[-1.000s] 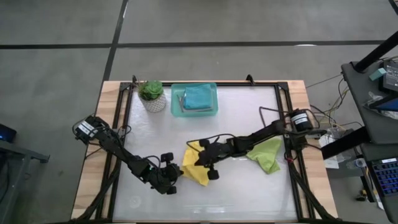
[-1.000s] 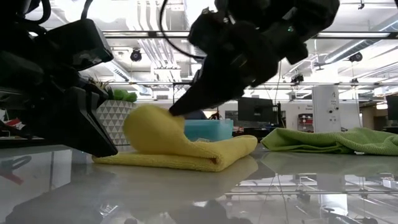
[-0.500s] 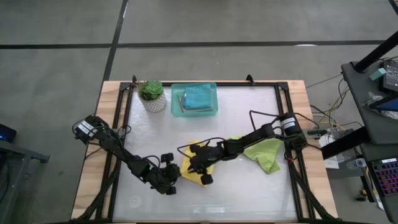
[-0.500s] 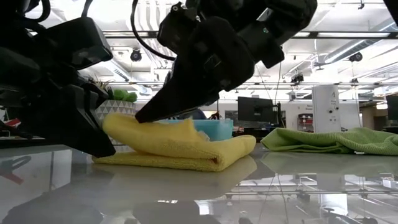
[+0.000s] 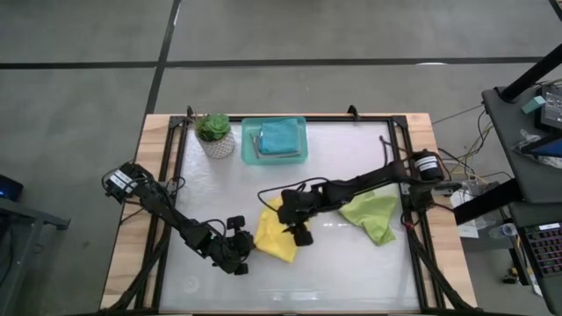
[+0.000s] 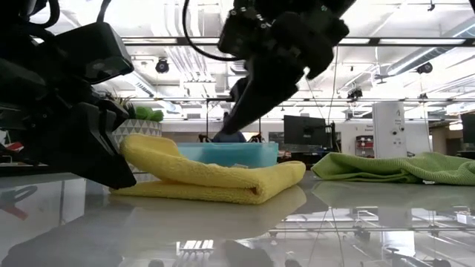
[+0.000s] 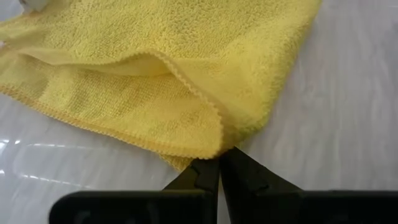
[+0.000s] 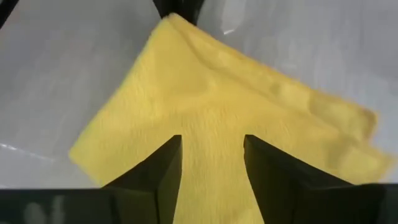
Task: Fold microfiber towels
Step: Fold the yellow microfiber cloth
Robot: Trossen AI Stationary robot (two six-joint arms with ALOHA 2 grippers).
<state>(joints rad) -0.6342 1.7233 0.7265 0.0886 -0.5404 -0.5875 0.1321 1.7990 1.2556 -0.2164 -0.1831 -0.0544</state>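
Right pincer (image 8: 211, 163) spread, empty, above yellow towel (image 5: 275, 239); left pincer (image 7: 219, 167) pinching its corner. Lift right clear, then release corner so fold stays flat.

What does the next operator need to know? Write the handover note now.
Left gripper: shut on a corner of the yellow microfiber towel, low at the table's front.
Right gripper: fingers open, above that towel, holding nothing.
Yellow towel lies folded over.
Lime green microfiber towel lies crumpled to the right, unfolded.
Teal-blue microfiber towel sits in the teal rectangular tray.
Left: finish yellow, fold green.
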